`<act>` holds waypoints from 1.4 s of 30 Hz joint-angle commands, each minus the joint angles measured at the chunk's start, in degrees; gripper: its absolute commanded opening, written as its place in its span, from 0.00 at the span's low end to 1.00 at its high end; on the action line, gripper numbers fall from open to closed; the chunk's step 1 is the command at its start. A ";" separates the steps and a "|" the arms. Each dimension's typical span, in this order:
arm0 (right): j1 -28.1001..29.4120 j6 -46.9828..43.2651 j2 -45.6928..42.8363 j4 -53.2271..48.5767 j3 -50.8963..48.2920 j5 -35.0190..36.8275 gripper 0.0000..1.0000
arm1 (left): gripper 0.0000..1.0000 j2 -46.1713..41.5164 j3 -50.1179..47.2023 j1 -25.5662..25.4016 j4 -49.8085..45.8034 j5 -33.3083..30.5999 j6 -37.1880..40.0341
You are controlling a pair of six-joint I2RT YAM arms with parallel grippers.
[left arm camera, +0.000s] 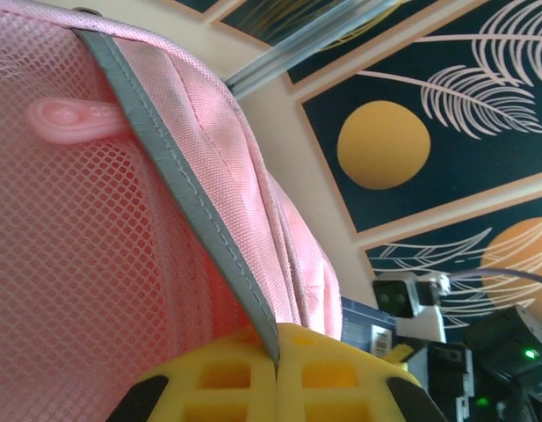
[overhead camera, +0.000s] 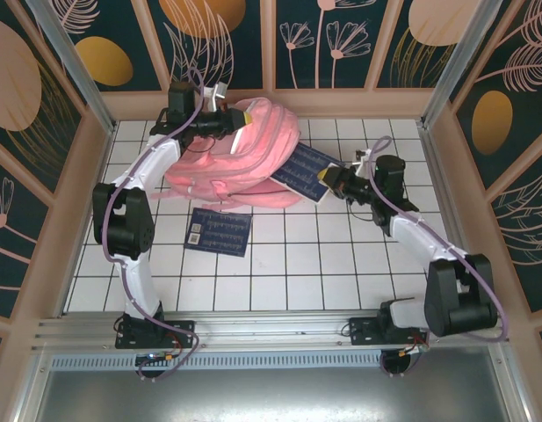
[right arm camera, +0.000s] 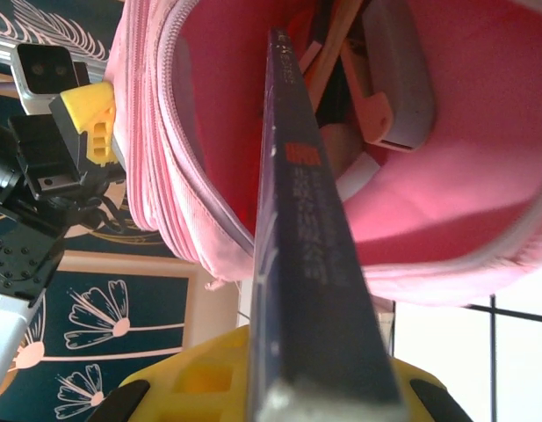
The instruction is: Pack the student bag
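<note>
White tiled table (overhead camera: 341, 264), and a big pink fabric backpack (overhead camera: 262, 163) lies at its far edge, mouth gaping. A dark blue book (overhead camera: 302, 169) pokes into that mouth, pinched by the right gripper (overhead camera: 328, 177). A second blue book (overhead camera: 220, 230) lies flat left of centre. The left gripper (overhead camera: 242, 117) is clamped on the bag's grey-trimmed rim.

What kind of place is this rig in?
Probably a lab robot cell rather than a real room: a white grid tabletop, an aluminium frame rail along the near edge, and printed floral wall panels boxing it in.
</note>
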 commanded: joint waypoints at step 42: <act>22.79 10.84 45.49 14.18 44.00 26.06 0.88 | 0.00 -7.84 -9.03 2.73 40.56 9.95 -21.99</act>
